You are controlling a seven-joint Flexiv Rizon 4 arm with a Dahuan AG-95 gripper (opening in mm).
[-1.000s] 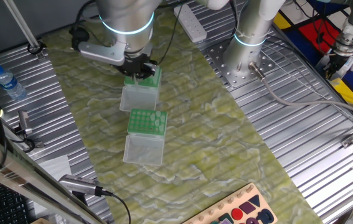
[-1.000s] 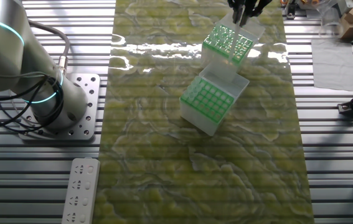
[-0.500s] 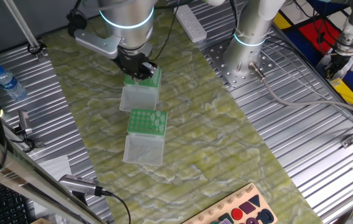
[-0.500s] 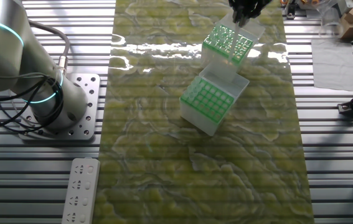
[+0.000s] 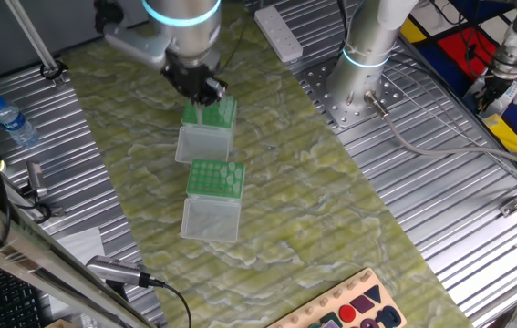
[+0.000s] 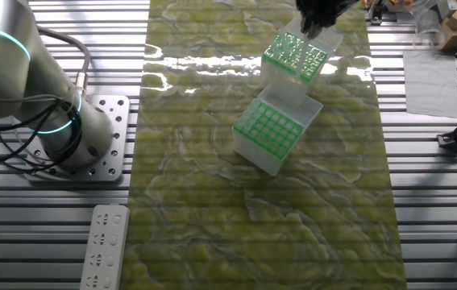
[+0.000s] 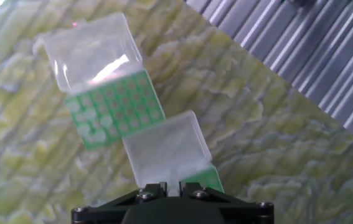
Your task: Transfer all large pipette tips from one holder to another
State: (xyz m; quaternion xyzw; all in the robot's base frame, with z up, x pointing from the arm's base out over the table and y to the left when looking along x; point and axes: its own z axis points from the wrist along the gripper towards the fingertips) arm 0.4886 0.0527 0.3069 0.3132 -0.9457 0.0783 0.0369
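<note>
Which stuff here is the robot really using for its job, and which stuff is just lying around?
For the job:
- end effector
- far green-topped box, under the end effector
- near green-topped box

Just lying about:
- water bottle
- power strip
- wooden board with coloured shapes
- second arm's base

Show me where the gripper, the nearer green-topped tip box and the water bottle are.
gripper (image 5: 205, 89): one fixed view, at the fingertips.
nearer green-topped tip box (image 5: 215, 178): one fixed view, green top.
water bottle (image 5: 12, 121): one fixed view, clear body.
</note>
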